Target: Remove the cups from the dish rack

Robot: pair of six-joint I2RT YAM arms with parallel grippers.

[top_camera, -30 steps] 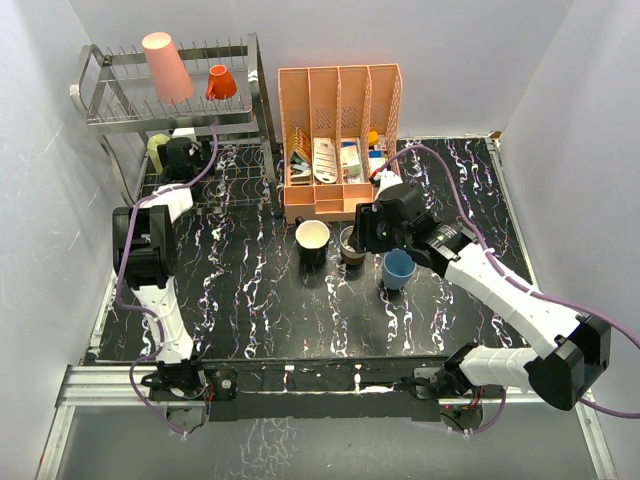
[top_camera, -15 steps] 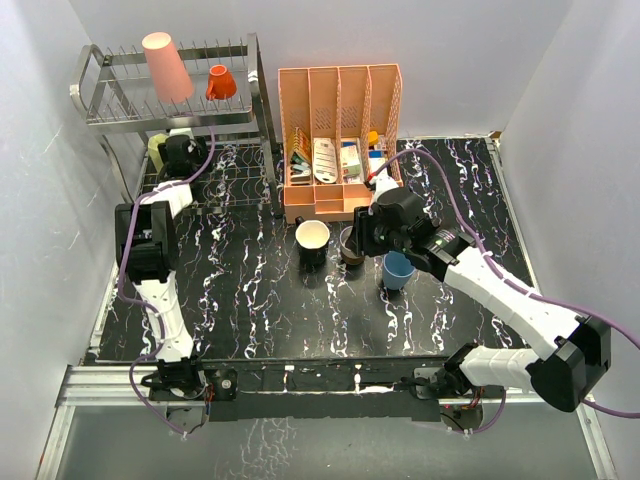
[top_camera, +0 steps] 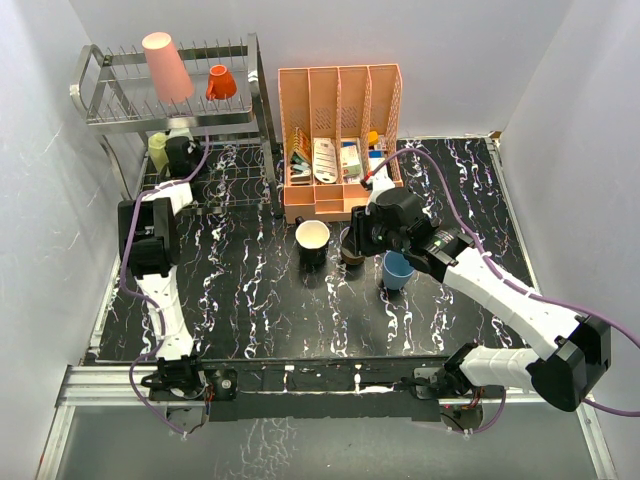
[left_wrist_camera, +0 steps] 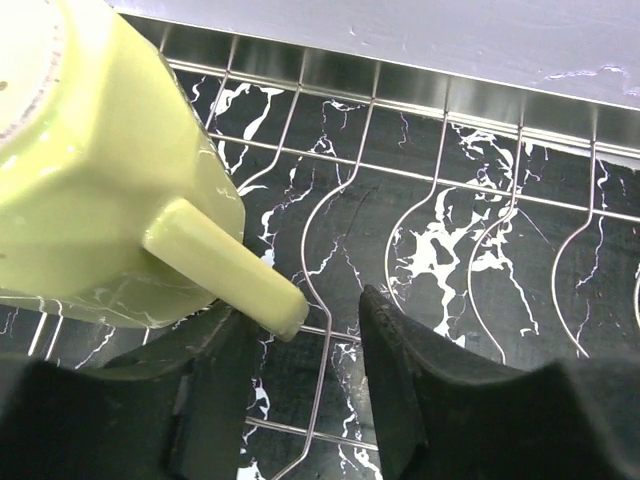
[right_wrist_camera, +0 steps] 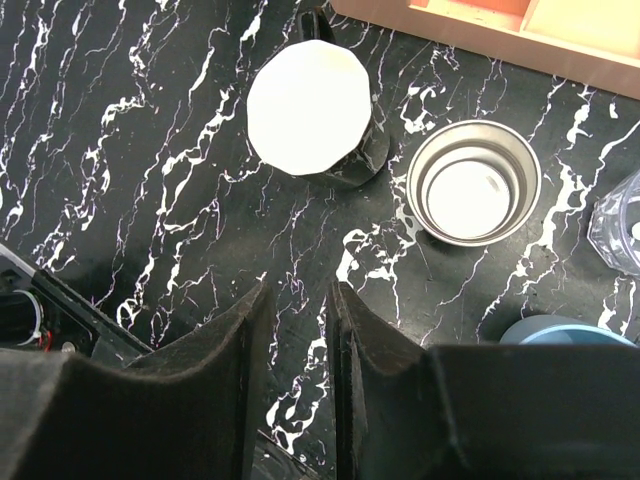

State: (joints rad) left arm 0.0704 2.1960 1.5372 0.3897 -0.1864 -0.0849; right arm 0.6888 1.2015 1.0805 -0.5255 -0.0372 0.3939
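left pincer [left_wrist_camera: 300,395]: fingers partly open and closing, nothing clamped, low over the wires of the rack's [top_camera: 100,112] bottom tier
yellow mug [left_wrist_camera: 100,170]: sat on that bottom tier, up and to one side of the pincer; its handle [left_wrist_camera: 225,272] pointed down into the gap, the tip just beside one finger [left_wrist_camera: 205,400]; could not tell whether they touched
right pincer [right_wrist_camera: 300,330]: fingers close, with a narrow gap, gripping nothing, above the bare table [right_wrist_camera: 150,180]
black mug [right_wrist_camera: 315,115]: upright on the table, beyond the right fingertips, apart from them
metal cup [right_wrist_camera: 473,183]: upright beside the black mug
blue cup [right_wrist_camera: 560,335]: just beside the right pincer's outer finger
clear glass [right_wrist_camera: 620,220]: at the frame edge, near the metal cup
pink tumbler [top_camera: 165,65]: upside down on the top tier
orange cup [top_camera: 221,82]: on the top tier, near the tumbler
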